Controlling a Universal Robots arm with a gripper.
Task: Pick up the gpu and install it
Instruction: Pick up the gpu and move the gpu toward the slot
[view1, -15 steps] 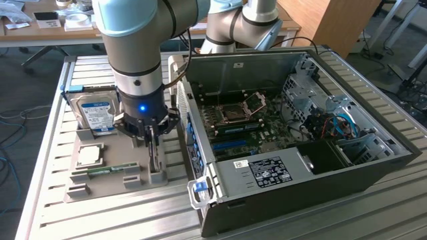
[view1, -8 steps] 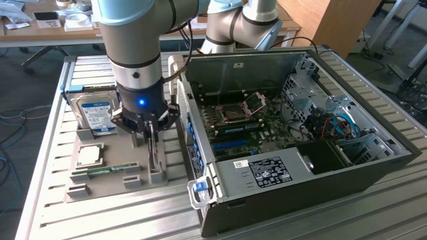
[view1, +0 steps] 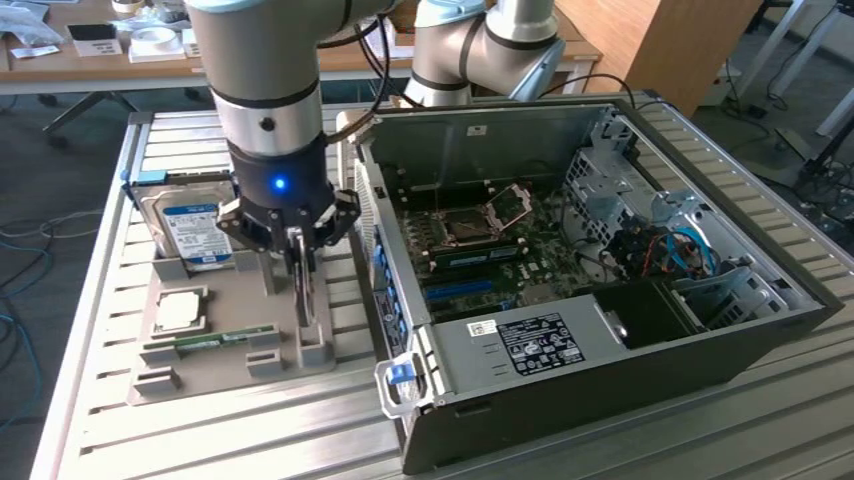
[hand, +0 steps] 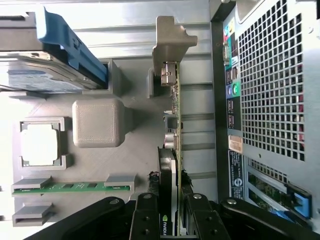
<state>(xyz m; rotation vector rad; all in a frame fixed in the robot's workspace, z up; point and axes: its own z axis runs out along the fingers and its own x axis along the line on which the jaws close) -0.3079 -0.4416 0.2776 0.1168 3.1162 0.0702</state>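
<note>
Your gripper (view1: 302, 258) has its fingers closed partway, clamped on both faces of the gpu (view1: 307, 297) at its upper edge. The card hangs upright a little above the grey holder tray (view1: 214, 372), just beside the open computer case (view1: 694, 330), on the exterior view's left of it.

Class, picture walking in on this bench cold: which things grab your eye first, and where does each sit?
The gripper hangs over the grey tray, shut on the gpu, which it holds on edge just above the tray. On the exterior view's right lies the open case, its motherboard bare. A hard drive with a blue label stands in the tray, to the exterior view's left of the gripper.
</note>
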